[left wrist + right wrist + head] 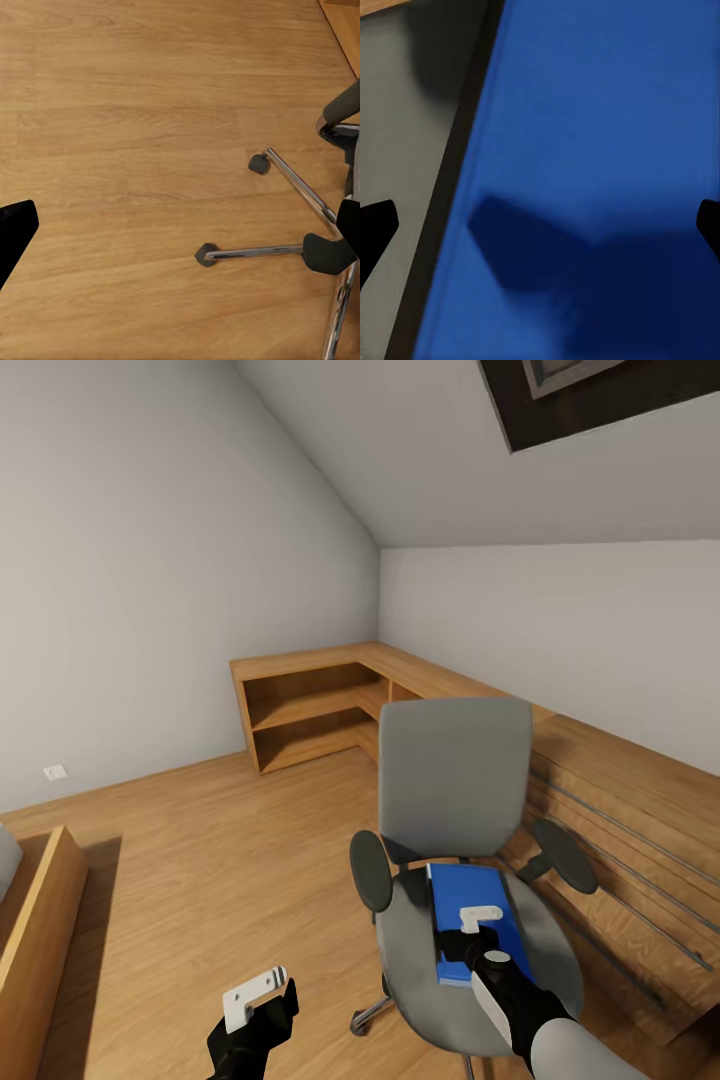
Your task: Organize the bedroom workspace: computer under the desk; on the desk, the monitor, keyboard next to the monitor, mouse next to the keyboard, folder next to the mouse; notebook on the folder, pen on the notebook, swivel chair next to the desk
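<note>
Soft, even daylight fills the room, bright on the pale walls (150, 560) and the wood floor (230, 840), with no glare. Shadows are distinct: a dark patch lies on the floor beside the wooden frame (40, 920) at the left. Close up, the right tool's blurred shadow darkens the folder (607, 135), whose blue surface looks soft and grainy. Straight lines bend slightly toward the head view's edges.

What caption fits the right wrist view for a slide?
Open right pincer hovering close over the bright-blue flat folder lying on the grey upholstered chair seat.
</note>
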